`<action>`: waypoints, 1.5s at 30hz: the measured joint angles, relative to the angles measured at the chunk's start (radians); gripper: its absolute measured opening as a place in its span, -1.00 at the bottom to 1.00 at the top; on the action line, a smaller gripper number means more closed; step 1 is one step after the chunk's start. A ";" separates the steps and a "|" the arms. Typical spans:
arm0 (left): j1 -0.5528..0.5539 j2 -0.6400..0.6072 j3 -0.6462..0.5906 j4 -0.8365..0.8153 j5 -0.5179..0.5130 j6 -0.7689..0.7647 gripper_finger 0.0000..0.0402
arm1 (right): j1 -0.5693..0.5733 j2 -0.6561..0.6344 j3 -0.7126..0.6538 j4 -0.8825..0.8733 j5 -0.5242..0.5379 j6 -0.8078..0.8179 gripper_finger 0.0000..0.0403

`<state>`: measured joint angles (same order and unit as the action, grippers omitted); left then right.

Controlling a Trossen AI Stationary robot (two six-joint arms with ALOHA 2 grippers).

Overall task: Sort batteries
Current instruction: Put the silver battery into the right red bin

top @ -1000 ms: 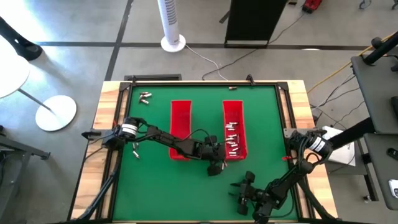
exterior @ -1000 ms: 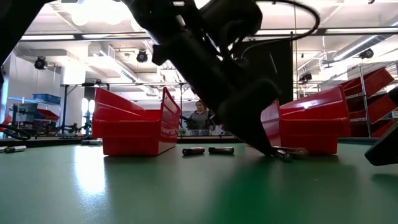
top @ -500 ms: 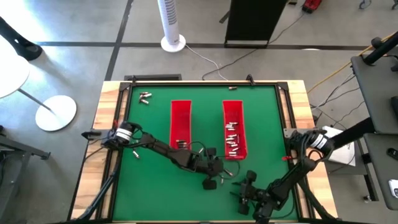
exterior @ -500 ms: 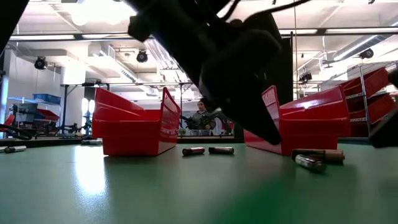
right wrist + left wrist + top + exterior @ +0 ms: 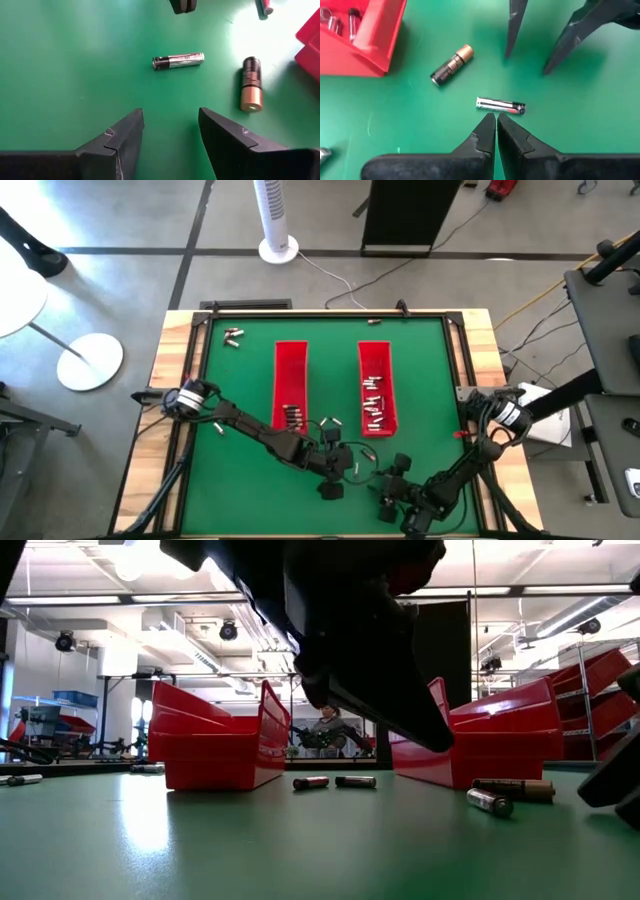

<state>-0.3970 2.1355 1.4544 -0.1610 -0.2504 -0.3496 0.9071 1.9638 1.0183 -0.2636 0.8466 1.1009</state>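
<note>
Two batteries lie loose on the green mat between my grippers: a silvery one [image 5: 500, 105] [image 5: 177, 60] and a black-and-copper one [image 5: 451, 65] [image 5: 251, 82]. Both show in the low view, by the right red tray [image 5: 500, 735]. My left gripper [image 5: 496, 117] [image 5: 330, 486] is shut and hangs above the mat, its tips just short of the silvery battery. My right gripper [image 5: 170, 125] [image 5: 385, 485] is open, low near the table's near edge, and faces both batteries. More batteries lie in the left tray [image 5: 291, 415] and the right tray [image 5: 375, 402].
Two long red trays [image 5: 291, 375] [image 5: 376, 370] stand side by side mid-table. Two more batteries [image 5: 333, 782] lie between them in the low view. Other loose batteries sit near the far left corner [image 5: 232, 335] and by the left arm [image 5: 216, 426]. A person shows far behind.
My left gripper has drawn back from the near end of the right tray toward the table's near edge and risen off the mat, staying shut. The two batteries that were at its fingertips now lie free on the mat in front of that tray.
</note>
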 joint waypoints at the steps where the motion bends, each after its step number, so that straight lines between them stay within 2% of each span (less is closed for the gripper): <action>1: -0.001 0.002 0.000 0.001 -0.002 -0.014 -1.00 | -0.004 0.003 0.001 0.009 -0.005 0.000 -0.06; 4: 0.001 0.021 0.000 0.025 -0.005 -0.121 -0.99 | -0.010 0.006 0.001 0.026 -0.011 -0.001 -0.06; 7: 0.005 0.035 0.000 0.029 -0.004 -0.189 -0.90 | -0.011 0.006 0.001 0.032 -0.016 -0.009 -0.06; 13: 0.003 0.052 0.007 0.053 -0.031 -0.284 -0.47 | -0.011 0.006 0.000 0.035 -0.020 -0.008 -0.06; 17: -0.003 0.054 0.037 0.031 -0.111 -0.325 -0.17 | -0.010 0.007 0.000 0.038 -0.022 0.000 -0.06; 20: -0.013 0.054 0.061 0.011 -0.166 -0.357 -0.06 | -0.007 0.008 0.000 0.038 -0.024 0.007 -0.06; 26: -0.035 0.054 0.074 -0.096 -0.256 -0.517 -0.05 | -0.004 0.008 0.000 0.038 -0.027 0.007 -0.06; 32: -0.065 0.062 0.073 -0.053 -0.324 -0.550 -0.07 | -0.002 0.008 0.000 0.039 -0.027 0.007 -0.06; 39: -0.072 0.134 0.078 -0.005 -0.304 -0.577 -0.08 | -0.002 0.009 0.000 0.042 -0.027 0.006 -0.06; 45: -0.082 0.191 0.180 -0.094 -0.293 -0.562 -0.08 | 0.002 0.009 0.000 0.040 -0.027 0.002 -0.06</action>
<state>-0.4793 2.3267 1.6341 -0.2550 -0.5434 -0.9115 0.9092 1.9728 1.0187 -0.2237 0.8196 1.1030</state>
